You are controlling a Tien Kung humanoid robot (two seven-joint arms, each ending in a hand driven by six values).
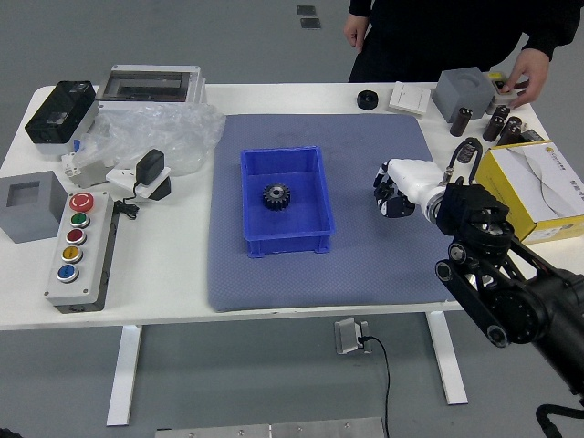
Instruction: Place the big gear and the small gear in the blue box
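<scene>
The blue box (288,245) holds a gear (276,196); near the mat's (365,278) right edge hovers the right hand (411,181) (whether closed, I can't tell).

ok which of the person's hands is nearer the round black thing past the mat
The right hand, just beyond the table's far edge, almost straight behind the round black thing. The left hand is by the far corner on the robot's right.
</scene>
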